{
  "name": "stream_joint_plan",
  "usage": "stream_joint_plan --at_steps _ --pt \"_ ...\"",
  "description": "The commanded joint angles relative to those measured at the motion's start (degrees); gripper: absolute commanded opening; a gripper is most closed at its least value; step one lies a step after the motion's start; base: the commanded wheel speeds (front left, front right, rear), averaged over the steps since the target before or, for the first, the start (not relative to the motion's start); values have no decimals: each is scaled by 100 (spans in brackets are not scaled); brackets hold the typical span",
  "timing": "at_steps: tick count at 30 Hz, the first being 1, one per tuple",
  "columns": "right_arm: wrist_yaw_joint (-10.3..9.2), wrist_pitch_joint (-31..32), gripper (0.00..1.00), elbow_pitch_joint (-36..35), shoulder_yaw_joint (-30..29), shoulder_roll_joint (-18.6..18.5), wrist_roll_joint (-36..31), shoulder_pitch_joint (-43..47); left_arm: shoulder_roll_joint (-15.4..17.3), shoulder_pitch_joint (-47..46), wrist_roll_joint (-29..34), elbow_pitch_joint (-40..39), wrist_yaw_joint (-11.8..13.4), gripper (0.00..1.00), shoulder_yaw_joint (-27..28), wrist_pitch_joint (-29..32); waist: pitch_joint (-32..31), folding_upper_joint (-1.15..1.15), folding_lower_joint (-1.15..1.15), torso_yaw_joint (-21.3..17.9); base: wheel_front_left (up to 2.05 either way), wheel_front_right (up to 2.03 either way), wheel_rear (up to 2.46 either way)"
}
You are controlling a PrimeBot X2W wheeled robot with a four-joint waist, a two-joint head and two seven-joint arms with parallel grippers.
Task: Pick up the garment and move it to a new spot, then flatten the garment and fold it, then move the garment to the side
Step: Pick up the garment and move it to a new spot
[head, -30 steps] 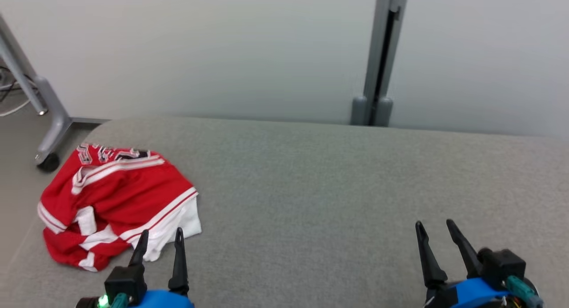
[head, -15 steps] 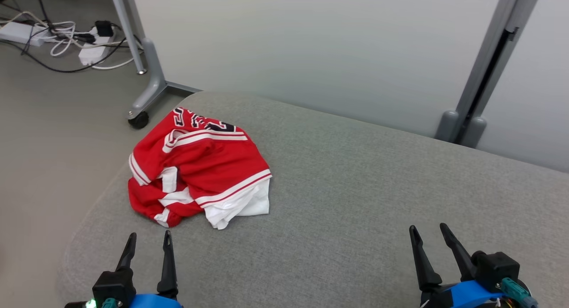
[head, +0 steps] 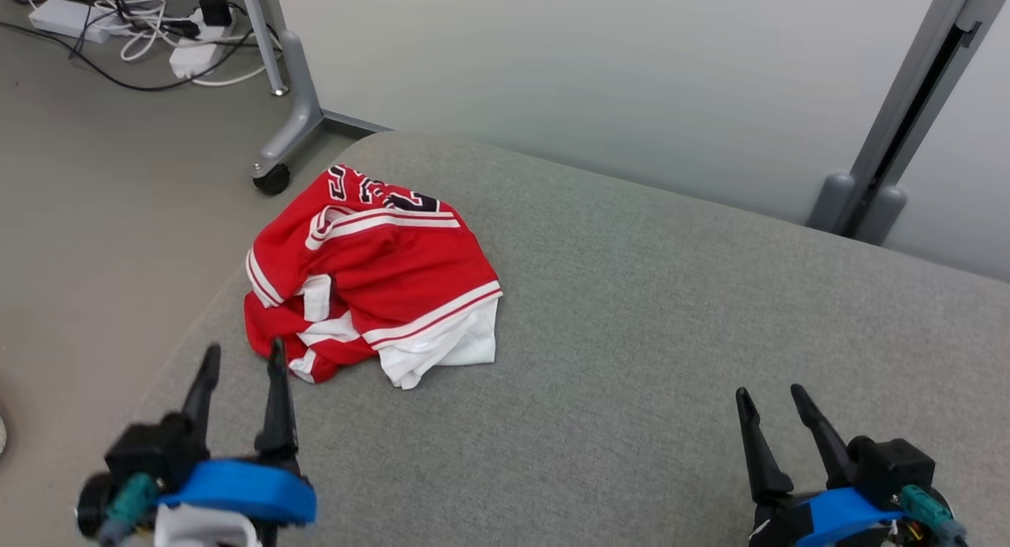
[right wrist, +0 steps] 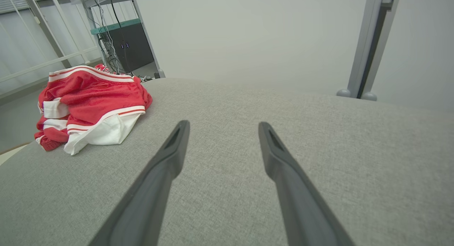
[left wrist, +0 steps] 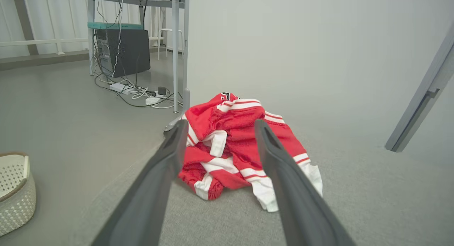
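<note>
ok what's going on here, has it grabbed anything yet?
Not yet. A two-armed robot faces a grey padded surface with a crumpled red and white garment lying near its far left corner. The left gripper is open and aimed at the near edge of the garment, with nothing between its fingers. The right gripper is open too, over bare fabric well to the right. The garment is not flattened or folded.
</note>
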Motion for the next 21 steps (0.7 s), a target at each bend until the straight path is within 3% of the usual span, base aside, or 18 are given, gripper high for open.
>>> stream_joint_plan --at_steps 1,6,11,13,21 --pt "2 12 100 -93 -56 -34 -42 -90 135 -340 -135 -414 -82 100 99 307 153 0 0 -4 0 0 0" --pt "2 84 100 -358 -153 -36 -181 -306 725 -1181 -544 -905 -209 100 369 1824 690 0 0 -174 0 0 0" --pt "2 195 100 -594 -124 -37 -357 -577 1268 -2096 -1121 -491 -281 100 830 2975 1307 0 0 -598 0 0 0" --pt "2 263 100 -701 -103 -33 -417 -700 1507 -2343 -1223 -237 -231 100 980 3311 1595 0 0 -815 0 0 0" --pt "3 382 100 -1081 -185 -30 -638 -975 1913 -2848 -1769 623 48 100 1368 4533 2419 0 0 -1496 0 0 0"
